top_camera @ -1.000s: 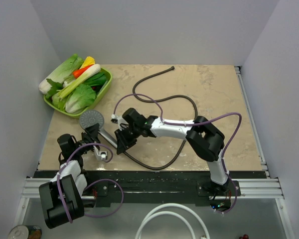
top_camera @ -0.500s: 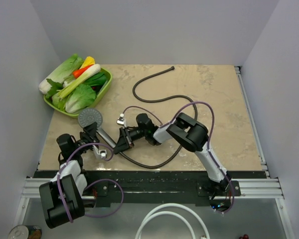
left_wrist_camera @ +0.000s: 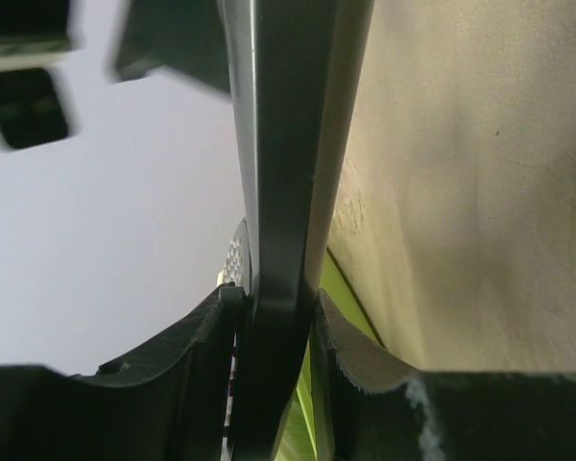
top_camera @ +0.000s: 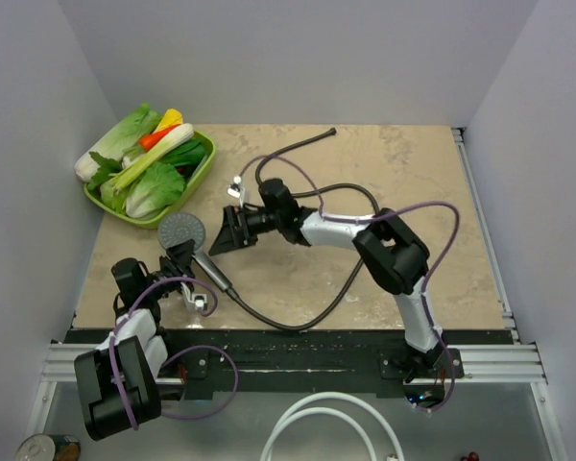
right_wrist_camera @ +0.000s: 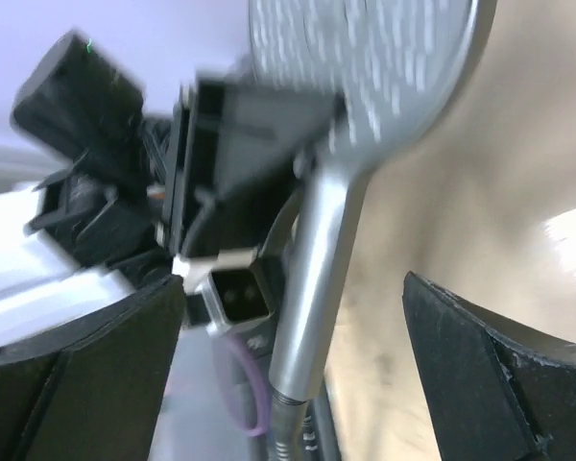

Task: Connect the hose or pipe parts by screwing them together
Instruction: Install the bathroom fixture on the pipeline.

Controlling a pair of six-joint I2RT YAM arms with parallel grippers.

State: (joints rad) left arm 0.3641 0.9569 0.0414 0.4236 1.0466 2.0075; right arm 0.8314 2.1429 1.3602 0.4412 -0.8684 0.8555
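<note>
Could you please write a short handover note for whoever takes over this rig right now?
Left gripper: shut on the grey shower-head handle.
Right gripper: open, beside the round grey shower-head disc, holding nothing.
Parts: the long dark-brown flexible hose meets the handle's lower end, then loops across the beige table. Its far end lies free near the back edge.
Done: the hose end looks joined to the handle, but tightness cannot be told.
Left: check the thread and tighten it if loose.
</note>
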